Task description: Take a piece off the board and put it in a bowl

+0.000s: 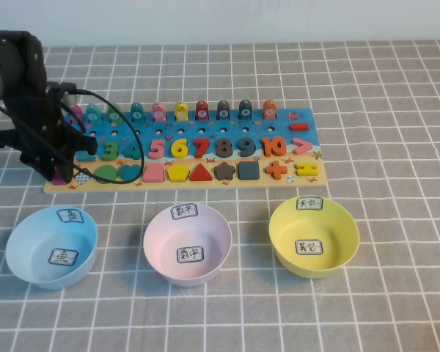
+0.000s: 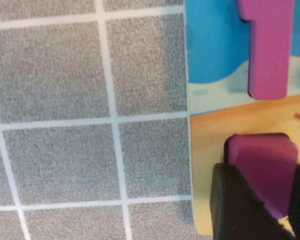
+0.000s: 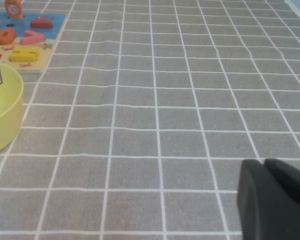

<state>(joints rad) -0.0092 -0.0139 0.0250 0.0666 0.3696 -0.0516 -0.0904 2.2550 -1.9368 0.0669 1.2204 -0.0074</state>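
So my left gripper (image 2: pixel 262 200) was down at the board's (image 1: pixel 293 178) left end, fingers (image 2: pixel 235 210) clamped on the magenta piece (image 2: pixel 262 160), which sat in its slot. The yellow bowl (image 1: pixel 314 236) was well off to the right. My right gripper (image 3: pixel 272 200) hung over bare mat, jaws apparently together.

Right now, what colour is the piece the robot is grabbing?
Magenta-pink piece, clearest in the left wrist view.

My left gripper (image 2: pixel 262 210) hides part of the magenta-pink wooden tile (image 2: pixel 264 165). My right gripper (image 3: pixel 275 200) is cut off by the frame edge.
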